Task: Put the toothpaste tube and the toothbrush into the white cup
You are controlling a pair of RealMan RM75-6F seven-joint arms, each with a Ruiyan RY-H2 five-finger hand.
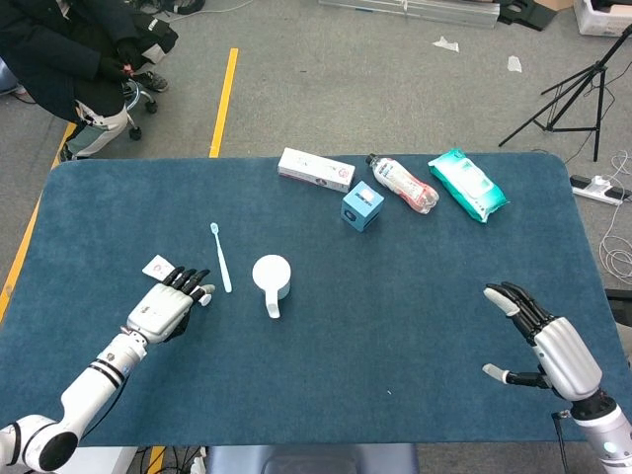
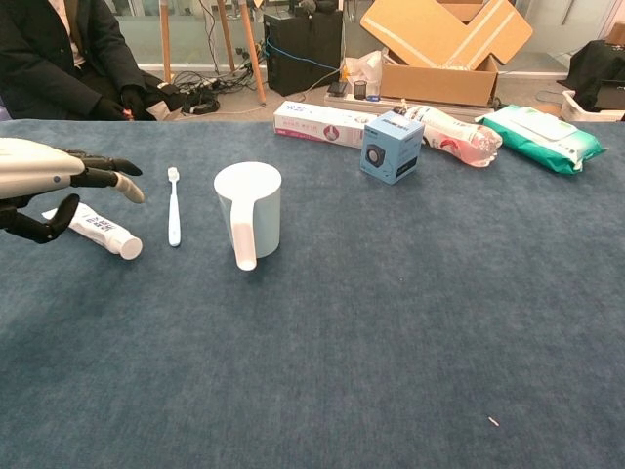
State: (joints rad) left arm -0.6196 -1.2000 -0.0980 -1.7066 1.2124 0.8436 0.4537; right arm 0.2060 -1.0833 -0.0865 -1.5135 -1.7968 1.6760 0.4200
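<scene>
Toothpaste tube (image 2: 105,231), at frame left, looks light and squashy; the left robot hand (image 1: 170,306), fingers spread above it and empty, should pinch near its stiffer cap.

From the head view, my left hand (image 1: 170,304) covers most of the toothpaste tube (image 1: 156,267); only its flat tail end and its cap show beyond the fingers. In the chest view the tube's tail is partly hidden behind that hand, which the left edge cuts off at the wrist. I cannot tell whether the fingers touch the tube. My right hand (image 1: 546,341) never appears in the chest view. The print on the tube is too small to read.
</scene>
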